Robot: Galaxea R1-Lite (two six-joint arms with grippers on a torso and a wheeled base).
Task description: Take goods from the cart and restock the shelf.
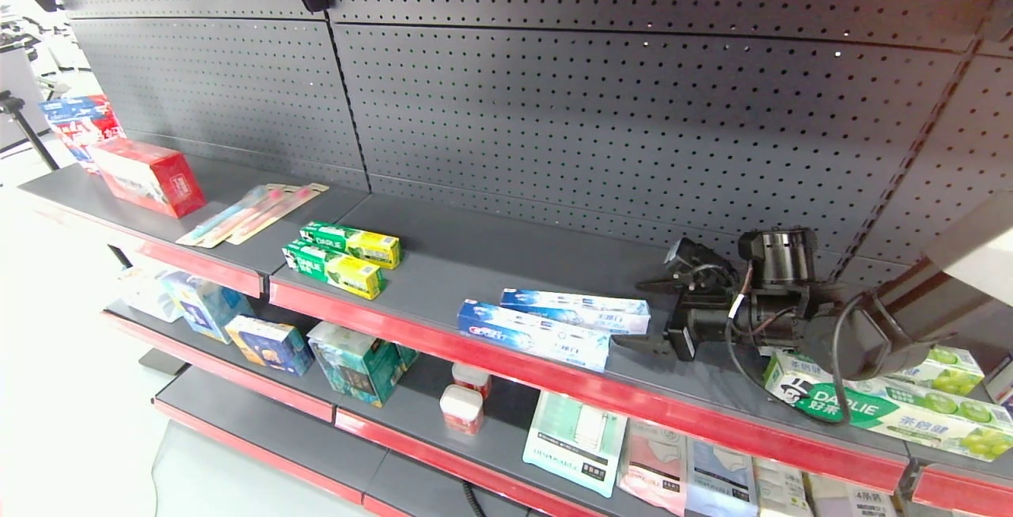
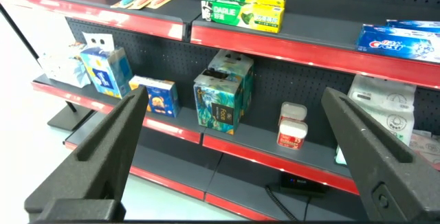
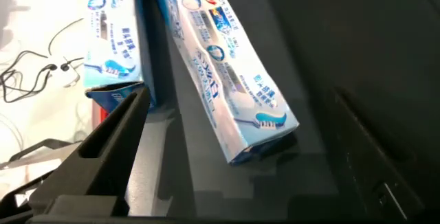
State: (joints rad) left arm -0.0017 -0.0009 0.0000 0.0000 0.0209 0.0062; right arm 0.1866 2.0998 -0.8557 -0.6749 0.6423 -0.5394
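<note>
Two blue toothpaste boxes (image 1: 534,335) (image 1: 578,307) lie side by side on the grey shelf (image 1: 491,264) near its red front edge. My right gripper (image 1: 631,313) is level with the shelf at their right end, open. In the right wrist view the rear blue box (image 3: 227,80) rests on the shelf with its near end between the spread fingers (image 3: 110,155), and the other blue box (image 3: 113,38) lies beside it. My left gripper (image 2: 234,155) is open with nothing in it, lower down in front of the lower shelves.
Two green toothpaste boxes (image 1: 340,257), toothbrush packs (image 1: 253,212) and a red box (image 1: 146,176) lie further left. Green-and-white toothpaste boxes (image 1: 894,410) lie under my right arm. The lower shelf holds cartons (image 2: 223,93), two small jars (image 2: 292,124) and flat packs (image 1: 578,442). Perforated back panel behind.
</note>
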